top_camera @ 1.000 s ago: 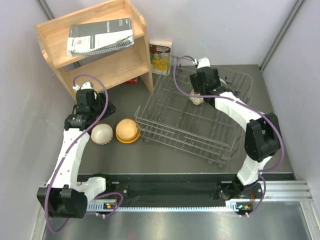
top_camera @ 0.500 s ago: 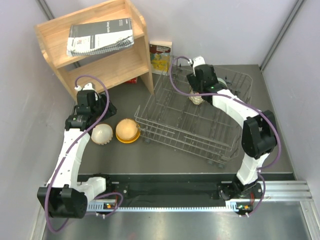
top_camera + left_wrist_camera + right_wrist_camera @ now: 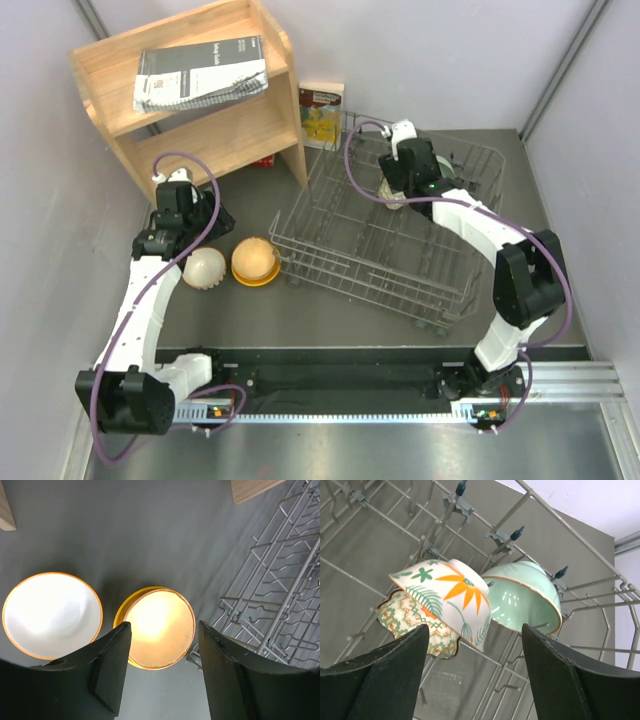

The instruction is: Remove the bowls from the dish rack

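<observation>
Three bowls sit upright on the table left of the dish rack (image 3: 400, 250): the orange-yellow bowl (image 3: 255, 261) with a peach bowl (image 3: 204, 268) stacked in it, and a white bowl with an orange rim. My left gripper (image 3: 197, 222) hovers open above them. In the left wrist view it (image 3: 164, 625) frames the orange-yellow bowl (image 3: 159, 625), with the white bowl to the left. My right gripper (image 3: 397, 188) is open and empty over the rack's far side. The right wrist view (image 3: 474, 627) shows three bowls tilted on the tines: a scalloped patterned bowl (image 3: 415, 625), a white bowl with orange flower and green leaves (image 3: 451, 597), and a pale teal bowl (image 3: 525, 602).
A wooden shelf (image 3: 200, 110) with a spiral notebook (image 3: 200, 72) stands at the back left. A small box (image 3: 321, 114) leans against the wall behind the rack. Rack wires (image 3: 280, 595) lie just right of the orange-yellow bowl. Grey walls close in on both sides.
My right gripper shifted slightly left, then back right, above the bowls in the rack. My left arm has barely moved. No bowl has changed place.
</observation>
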Controlling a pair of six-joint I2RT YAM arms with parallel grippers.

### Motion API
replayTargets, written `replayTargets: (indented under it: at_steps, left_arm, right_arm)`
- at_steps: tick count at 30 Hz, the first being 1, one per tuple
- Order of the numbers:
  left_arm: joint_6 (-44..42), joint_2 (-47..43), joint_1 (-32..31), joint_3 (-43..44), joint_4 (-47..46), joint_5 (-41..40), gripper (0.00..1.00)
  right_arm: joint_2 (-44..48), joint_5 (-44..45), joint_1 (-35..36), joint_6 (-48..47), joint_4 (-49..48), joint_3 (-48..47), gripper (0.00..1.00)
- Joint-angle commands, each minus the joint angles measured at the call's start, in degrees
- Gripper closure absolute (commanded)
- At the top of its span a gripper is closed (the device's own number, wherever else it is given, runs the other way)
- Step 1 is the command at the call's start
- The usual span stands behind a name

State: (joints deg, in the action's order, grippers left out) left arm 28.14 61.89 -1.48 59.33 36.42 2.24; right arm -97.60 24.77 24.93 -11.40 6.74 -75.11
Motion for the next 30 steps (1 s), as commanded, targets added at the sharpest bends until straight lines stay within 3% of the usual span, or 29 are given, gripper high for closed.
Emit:
replayTargets:
  at_steps: [1, 5, 13, 16, 21, 28, 30]
  left_arm:
    - [-0.7, -0.2, -0.1, 0.1, -2.1, 0.3, 0.39]
    - [-1.7, -0.4, -0.2, 0.1, -1.4, -0.3, 0.39]
    - [-1.8, 0.3, -0.2, 0.1, -1.5, -0.1, 0.40]
    - [-1.7, 1.3, -0.2, 0.1, -1.5, 0.6, 0.41]
    - [-1.5, 1.7, -0.5, -0.5, -2.1, 0.8, 0.41]
    - [-1.7, 2.0, -0.7, -0.5, -2.1, 0.5, 0.41]
    - [-1.5, 2.1, -0.9, -0.7, -2.3, 0.7, 0.41]
  right_arm:
    - [-2.6, 1.1, -1.1, -1.0, -4.5, -4.2, 0.26]
    - [-6.5, 0.3, -1.6, -2.3, -4.5, -6.9, 0.33]
    - [-9.4, -1.3, -2.8, -3.2, -5.9, -8.7, 0.35]
    - [-10.1, -0.6, -3.0, -4.8, -8.0, -7.9, 0.46]
    - [-9.6, 1.2, -2.9, -6.8, -13.5, -5.2, 0.55]
    - [-8.7, 3.6, -2.9, -9.8, -17.0, -2.9, 0.94]
    - [-7.9, 3.4, -2.7, -9.5, -17.5, -2.5, 0.94]
